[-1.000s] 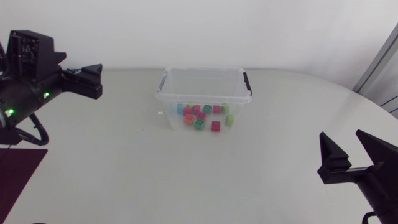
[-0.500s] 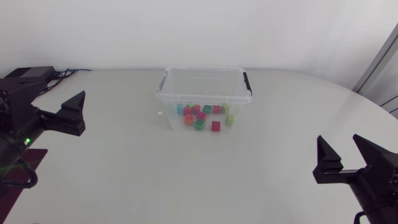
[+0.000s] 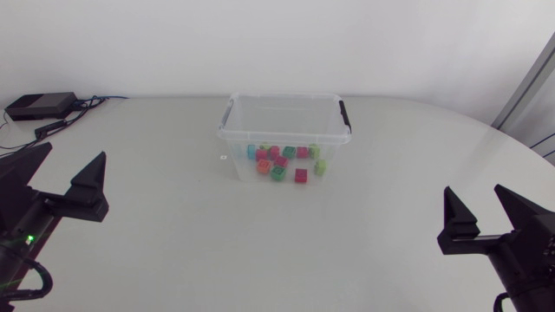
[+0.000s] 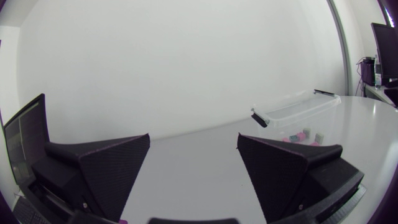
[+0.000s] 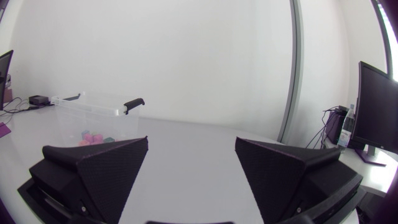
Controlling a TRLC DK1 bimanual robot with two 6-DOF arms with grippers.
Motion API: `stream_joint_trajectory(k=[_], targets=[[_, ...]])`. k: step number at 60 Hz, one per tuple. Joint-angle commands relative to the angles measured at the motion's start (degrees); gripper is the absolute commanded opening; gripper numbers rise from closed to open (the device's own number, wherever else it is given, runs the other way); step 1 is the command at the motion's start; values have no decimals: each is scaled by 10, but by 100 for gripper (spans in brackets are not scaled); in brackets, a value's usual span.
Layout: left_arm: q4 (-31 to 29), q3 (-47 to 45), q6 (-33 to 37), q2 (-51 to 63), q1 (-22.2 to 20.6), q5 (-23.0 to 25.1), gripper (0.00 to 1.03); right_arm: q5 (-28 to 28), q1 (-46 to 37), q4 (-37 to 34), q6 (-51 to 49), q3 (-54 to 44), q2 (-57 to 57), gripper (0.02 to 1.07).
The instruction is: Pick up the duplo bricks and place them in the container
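Observation:
A clear plastic container (image 3: 284, 130) with black handle clips stands at the table's far middle. Several duplo bricks (image 3: 282, 161) in pink, green, orange and blue lie inside it. My left gripper (image 3: 61, 178) is open and empty near the table's left edge, well away from the container. My right gripper (image 3: 486, 212) is open and empty at the right front of the table. In the left wrist view the container (image 4: 297, 112) lies far ahead beyond the open left gripper (image 4: 193, 165). The right wrist view shows the container (image 5: 93, 118) far ahead beside the open right gripper (image 5: 191, 163).
A dark box (image 3: 39, 106) with cables lies at the table's far left corner. Bare white tabletop (image 3: 260, 243) spreads between both arms and the container.
My left arm has drawn back from beside the container's left toward the table's left front edge. The right gripper has barely shifted. The bricks stay in the container.

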Motion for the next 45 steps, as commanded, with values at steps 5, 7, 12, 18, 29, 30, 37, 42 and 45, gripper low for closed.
stream_joint_trajectory(k=[5,7,12,18,29,30,37,42,45], targets=[[-19,-42,-43,-50,15,17,98,-10,-8,5,17,-15,-2,103],[-23,-48,-49,-59,17,19,98,-12,-8,4,20,-15,-2,103],[-38,-68,-70,-92,26,29,98,-19,-11,3,27,-16,-2,103],[-51,-88,-89,-123,34,39,98,-26,-13,1,35,-16,-1,103],[-77,-125,-127,-183,49,57,98,-39,-17,-2,49,-17,-1,103],[-81,-130,-132,-191,51,59,98,-41,-18,-2,51,-17,0,103],[-84,-135,-138,-200,53,62,98,-43,-18,-3,53,-18,0,103],[-84,-135,-138,-200,53,62,99,-43,-18,-3,53,-18,0,103],[-84,-135,-138,-200,53,62,99,-43,-18,-3,53,-18,0,103]])
